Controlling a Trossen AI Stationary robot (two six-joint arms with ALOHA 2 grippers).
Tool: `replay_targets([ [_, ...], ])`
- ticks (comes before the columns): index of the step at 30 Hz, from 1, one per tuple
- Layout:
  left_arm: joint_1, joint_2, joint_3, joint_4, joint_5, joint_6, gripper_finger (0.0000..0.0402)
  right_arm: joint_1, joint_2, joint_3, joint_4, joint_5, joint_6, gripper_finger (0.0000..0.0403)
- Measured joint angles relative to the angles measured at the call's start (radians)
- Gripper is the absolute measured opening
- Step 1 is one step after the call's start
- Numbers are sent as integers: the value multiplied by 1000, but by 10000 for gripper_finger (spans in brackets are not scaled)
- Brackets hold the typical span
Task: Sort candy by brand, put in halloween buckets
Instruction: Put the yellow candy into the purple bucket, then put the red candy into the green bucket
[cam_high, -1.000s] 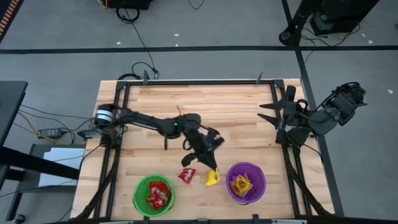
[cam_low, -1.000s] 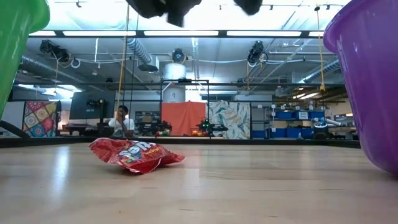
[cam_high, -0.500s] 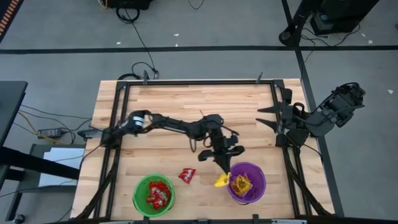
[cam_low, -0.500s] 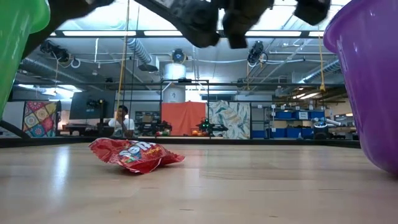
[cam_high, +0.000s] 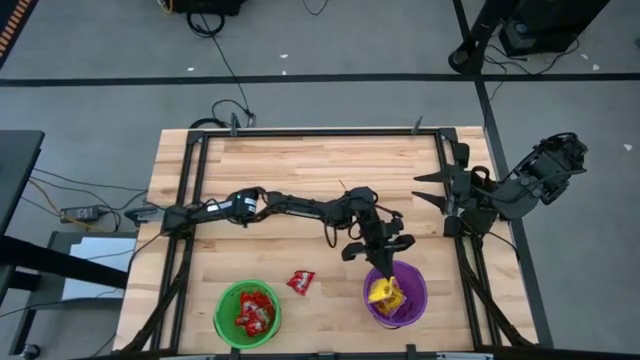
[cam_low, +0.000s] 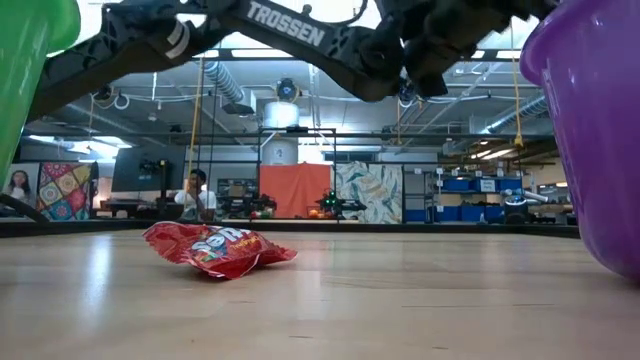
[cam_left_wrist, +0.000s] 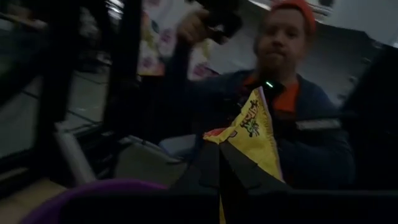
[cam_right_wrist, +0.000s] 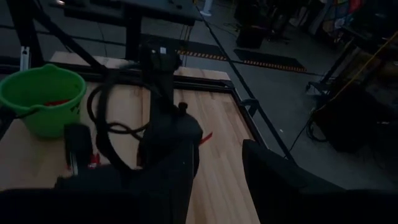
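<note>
My left gripper (cam_high: 384, 272) reaches over the far-left rim of the purple bucket (cam_high: 415, 290), shut on a yellow candy packet (cam_left_wrist: 254, 127). In the high view the packet (cam_high: 378, 291) shows above the bucket's opening, over other yellow candy inside. The green bucket (cam_high: 226, 300) holds several red packets. One red packet (cam_high: 300, 283) lies flat on the table between the buckets, and the low view shows that red packet (cam_low: 220, 248) too. My right gripper (cam_high: 432, 188) waits open at the table's right side. My left gripper pinches the yellow packet between its two fingers (cam_left_wrist: 208, 163) by one end (cam_left_wrist: 231, 142). The rest of the packet sticks out past the fingertips. The fingers come slanting from the table's far left. The packet is lifted clear, over the purple bucket's opening.
A black frame (cam_high: 320, 131) runs around the wooden table. The purple bucket (cam_low: 590, 130) and green bucket (cam_low: 30, 60) stand near the front edge. A person (cam_left_wrist: 292, 93) stands beyond the table in the left wrist view. Bare wood (cam_high: 300, 165) lies across the far half.
My left gripper has moved toward the table's right and near edges, carrying the yellow packet from beside the red packet to above the purple bucket. It has stayed shut on the packet. The red packet has not moved.
</note>
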Motion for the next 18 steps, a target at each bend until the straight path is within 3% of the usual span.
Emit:
replay_targets([
  [7,9,28,15,-15,-172,28,24,0,0,0,1,0,0,150],
  [18,18,29,15,-16,-95,24,120,0,0,0,1,0,3,150],
])
